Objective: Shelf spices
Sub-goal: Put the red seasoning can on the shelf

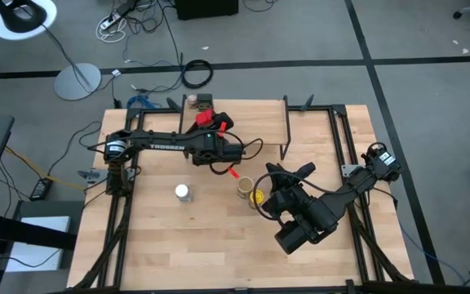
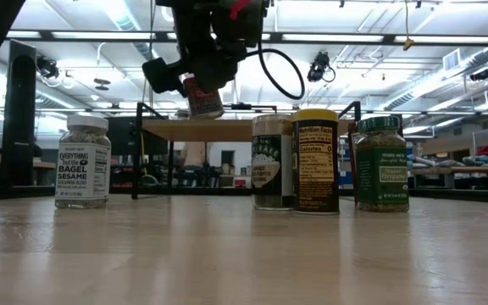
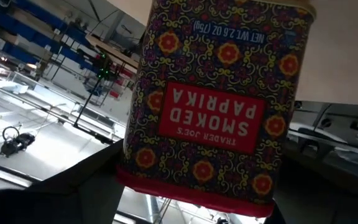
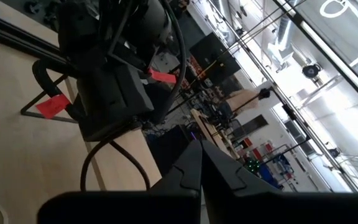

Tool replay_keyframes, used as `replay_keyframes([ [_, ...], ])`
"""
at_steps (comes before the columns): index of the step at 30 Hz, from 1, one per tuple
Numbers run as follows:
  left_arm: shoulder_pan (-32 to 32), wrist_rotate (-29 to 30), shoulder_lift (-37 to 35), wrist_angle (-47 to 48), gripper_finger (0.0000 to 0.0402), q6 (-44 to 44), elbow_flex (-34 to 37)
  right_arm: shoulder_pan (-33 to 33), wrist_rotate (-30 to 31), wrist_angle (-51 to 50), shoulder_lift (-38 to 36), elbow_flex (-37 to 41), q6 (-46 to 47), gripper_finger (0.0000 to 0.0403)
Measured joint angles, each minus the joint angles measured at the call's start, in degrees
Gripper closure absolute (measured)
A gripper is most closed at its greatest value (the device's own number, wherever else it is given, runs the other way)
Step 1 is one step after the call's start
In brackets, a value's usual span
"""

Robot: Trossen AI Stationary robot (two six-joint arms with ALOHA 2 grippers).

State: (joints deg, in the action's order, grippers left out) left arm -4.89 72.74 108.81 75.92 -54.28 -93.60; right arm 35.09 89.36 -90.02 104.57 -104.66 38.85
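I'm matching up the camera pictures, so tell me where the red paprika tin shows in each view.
High view: red tin at the left gripper's tip, beside the shelf.
Low view: tin held aloft, before the shelf.
Left wrist view: tin fills the centre.
Right wrist view: not visible.
Shared landmark: the shelf.

Left gripper (image 1: 212, 120) with paprika tin (image 3: 213, 102) far-centre, at the shelf (image 1: 243, 104). Sesame jar (image 1: 183, 193) near-left on table (image 1: 137, 261); three jars (image 2: 329, 161) centre (clustered), right gripper (image 1: 303, 171) just right.
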Motion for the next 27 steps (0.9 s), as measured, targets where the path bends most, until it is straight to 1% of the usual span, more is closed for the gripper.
replay_keyframes([
  [7,0.0,1.0,0.0,-0.3,0.0040,2.4,0.0,0.0,0.0,0.0,0.0,0.0,0.0,0.0400],
  [16,0.0,1.3,-0.1,-0.7,0.0005,3.8,0.0,0.0,-0.1,0.0,0.0,0.0,0.0,0.0401],
  [22,0.1,6.1,-0.1,-4.0,0.0003,4.1,0.0,0.0,-0.1,0.0,0.0,0.0,0.0,0.0400],
  [25,0.3,6.6,-0.6,-4.6,0.0003,5.3,-0.2,0.0,-0.6,0.0,0.0,0.0,0.0,0.0400],
  [27,0.6,7.4,-0.7,-3.2,0.0003,7.1,-1.8,0.0,-0.7,0.0,0.0,0.0,0.0,0.0399],
])
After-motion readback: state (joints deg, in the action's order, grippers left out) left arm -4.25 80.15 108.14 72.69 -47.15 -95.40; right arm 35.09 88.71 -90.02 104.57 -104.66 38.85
